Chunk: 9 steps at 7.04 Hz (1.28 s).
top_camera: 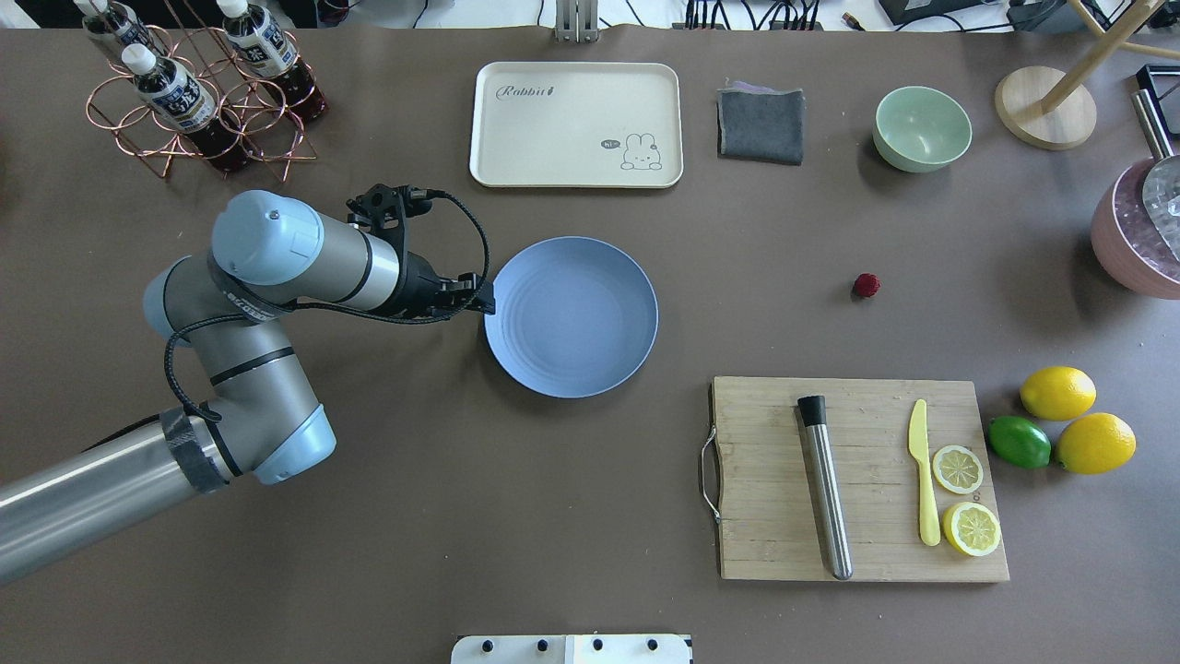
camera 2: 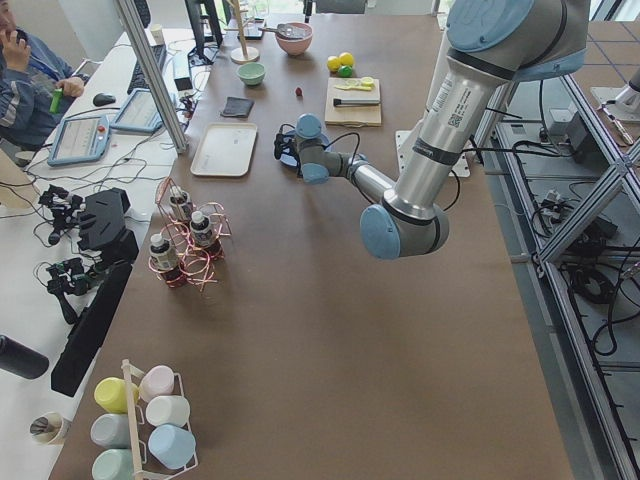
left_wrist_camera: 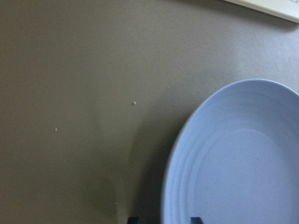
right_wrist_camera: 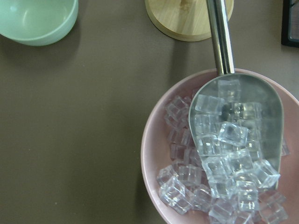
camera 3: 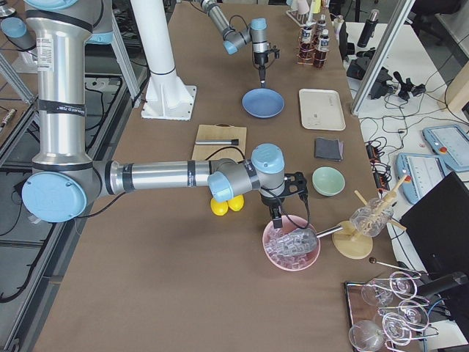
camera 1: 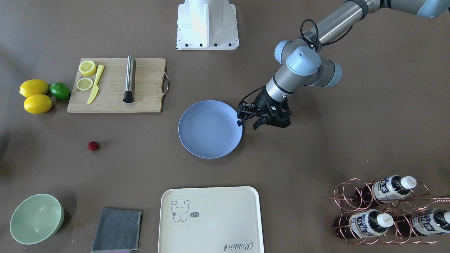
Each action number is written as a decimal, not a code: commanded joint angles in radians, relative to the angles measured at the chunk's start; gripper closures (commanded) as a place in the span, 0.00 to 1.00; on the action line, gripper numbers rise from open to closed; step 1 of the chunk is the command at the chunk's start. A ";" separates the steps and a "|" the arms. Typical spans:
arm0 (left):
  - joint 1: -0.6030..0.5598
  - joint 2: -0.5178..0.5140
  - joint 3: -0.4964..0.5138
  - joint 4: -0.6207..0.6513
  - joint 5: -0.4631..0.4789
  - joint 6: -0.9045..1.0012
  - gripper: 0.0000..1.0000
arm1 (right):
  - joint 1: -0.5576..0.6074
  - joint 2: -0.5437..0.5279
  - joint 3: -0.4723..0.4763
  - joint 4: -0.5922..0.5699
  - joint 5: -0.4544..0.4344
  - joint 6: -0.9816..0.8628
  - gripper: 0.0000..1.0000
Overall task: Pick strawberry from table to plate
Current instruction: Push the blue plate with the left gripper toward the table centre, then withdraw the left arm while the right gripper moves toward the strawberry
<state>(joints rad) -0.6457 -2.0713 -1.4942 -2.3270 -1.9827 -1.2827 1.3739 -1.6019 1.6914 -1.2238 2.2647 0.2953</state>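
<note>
The strawberry [camera 1: 93,146] [top_camera: 866,285] is a small dark-red berry lying alone on the brown table [camera 1: 316,158], far from both grippers. The blue plate [camera 1: 210,129] [top_camera: 572,316] sits mid-table with nothing on it. My left gripper [camera 1: 248,123] [top_camera: 484,300] hangs open at the plate's rim on the side away from the strawberry. In the left wrist view the two fingertips [left_wrist_camera: 133,218] just show at the bottom edge, either side of the plate [left_wrist_camera: 243,158] rim. My right gripper [camera 3: 277,216] hovers over a pink bowl of ice; I cannot tell whether it is open or shut.
A wooden cutting board [top_camera: 857,480] holds a steel tube, a yellow knife and lemon slices, with lemons [top_camera: 1057,392] and a lime [top_camera: 1019,441] beside it. Cream tray [top_camera: 576,124], grey cloth [top_camera: 761,124], green bowl [top_camera: 922,127], bottle rack [top_camera: 198,92], pink ice bowl [right_wrist_camera: 219,154] with scoop.
</note>
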 commanded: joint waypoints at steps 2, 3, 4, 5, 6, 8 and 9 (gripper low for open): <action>-0.128 0.143 -0.202 0.174 -0.102 0.181 0.02 | -0.184 0.101 0.028 0.001 -0.088 0.328 0.00; -0.191 0.186 -0.215 0.179 -0.157 0.254 0.02 | -0.247 0.149 0.027 -0.002 -0.106 0.359 0.00; -0.266 0.230 -0.224 0.179 -0.218 0.337 0.02 | -0.313 0.187 0.028 -0.002 -0.152 0.381 0.00; -0.347 0.294 -0.228 0.179 -0.272 0.447 0.02 | -0.356 0.210 0.030 0.001 -0.168 0.515 0.00; -0.435 0.366 -0.225 0.179 -0.319 0.580 0.02 | -0.409 0.221 0.036 0.001 -0.209 0.592 0.00; -0.540 0.447 -0.222 0.179 -0.378 0.732 0.02 | -0.482 0.238 0.022 0.001 -0.260 0.640 0.04; -0.545 0.462 -0.227 0.176 -0.380 0.738 0.02 | -0.512 0.240 0.019 0.001 -0.277 0.662 0.08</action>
<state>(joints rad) -1.1638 -1.6396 -1.7178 -2.1480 -2.3480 -0.5817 0.9025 -1.3674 1.7154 -1.2226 2.0135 0.9284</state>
